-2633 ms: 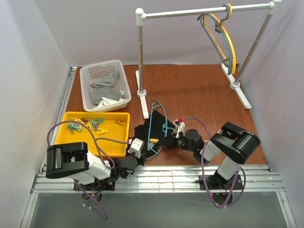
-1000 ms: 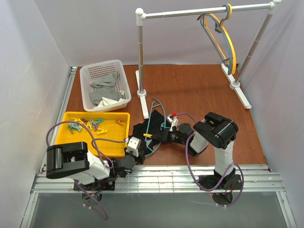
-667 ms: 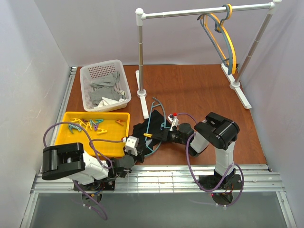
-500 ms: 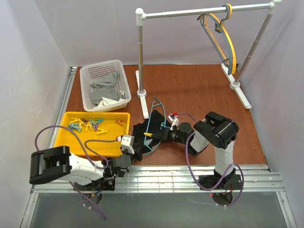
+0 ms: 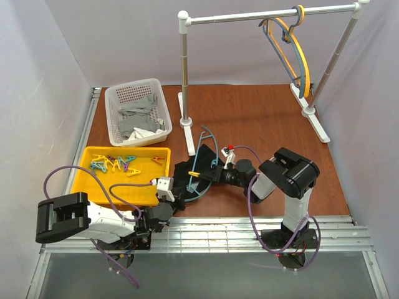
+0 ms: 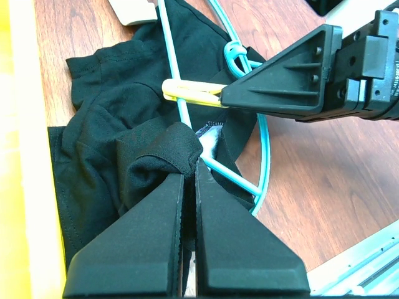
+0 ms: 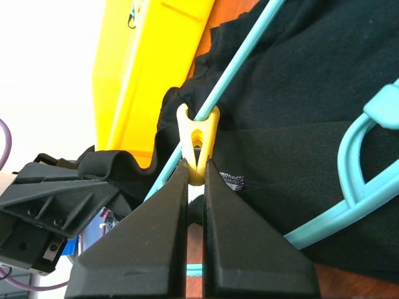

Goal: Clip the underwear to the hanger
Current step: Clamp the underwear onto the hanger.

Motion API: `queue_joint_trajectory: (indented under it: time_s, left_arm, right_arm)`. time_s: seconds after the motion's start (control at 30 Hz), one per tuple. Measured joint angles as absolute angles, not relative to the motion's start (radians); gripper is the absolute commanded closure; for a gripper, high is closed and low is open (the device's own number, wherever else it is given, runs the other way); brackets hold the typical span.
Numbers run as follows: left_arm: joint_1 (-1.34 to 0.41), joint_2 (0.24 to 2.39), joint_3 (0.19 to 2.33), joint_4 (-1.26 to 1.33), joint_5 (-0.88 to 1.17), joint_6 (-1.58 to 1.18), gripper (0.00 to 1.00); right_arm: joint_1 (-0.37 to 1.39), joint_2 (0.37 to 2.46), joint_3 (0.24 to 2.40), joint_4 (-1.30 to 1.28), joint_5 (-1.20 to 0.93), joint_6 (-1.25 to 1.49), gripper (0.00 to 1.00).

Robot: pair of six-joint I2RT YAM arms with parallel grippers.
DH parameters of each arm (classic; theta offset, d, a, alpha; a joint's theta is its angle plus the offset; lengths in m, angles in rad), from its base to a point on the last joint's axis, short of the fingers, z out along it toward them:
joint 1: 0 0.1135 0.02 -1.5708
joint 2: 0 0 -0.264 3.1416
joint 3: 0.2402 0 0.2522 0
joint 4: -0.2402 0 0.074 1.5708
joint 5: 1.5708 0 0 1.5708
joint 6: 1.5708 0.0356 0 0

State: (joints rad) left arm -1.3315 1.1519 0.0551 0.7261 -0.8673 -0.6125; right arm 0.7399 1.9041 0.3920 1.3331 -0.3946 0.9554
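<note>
Top view, table: I see the brown table (image 5: 262, 118); underwear (image 5: 184, 169) lies under the hanger (image 5: 198, 163) at the near edge, between both arms.
Left wrist: my left gripper (image 6: 189, 174) is closed, pinching an underwear fold just beside the hanger bar.
Right wrist: my right gripper (image 7: 196, 177) is clamped on a yellow clip (image 7: 197, 131); the clip's mouth straddles the bar, which runs diagonally away; the left arm is at the left.

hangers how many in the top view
3: teal hanger on the black underwear on the table; yellow hanger and grey-blue hanger on the rail, where another may hide.
</note>
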Motion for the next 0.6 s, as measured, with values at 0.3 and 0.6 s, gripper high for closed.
queue_joint_trajectory:
  time_s: [0.3, 0.6]
  left_arm:
    - [-1.332, 1.155, 0.055, 0.75, -0.868, -0.602, 1.0]
    - [-1.311, 1.276, 0.055, 0.976, -0.863, -0.47, 1.0]
  right_arm:
    - [0.74, 1.845, 0.369, 1.33, -0.397, 0.94, 0.99]
    - [0.747, 1.736, 0.27, 1.326, -0.408, 0.942, 0.99]
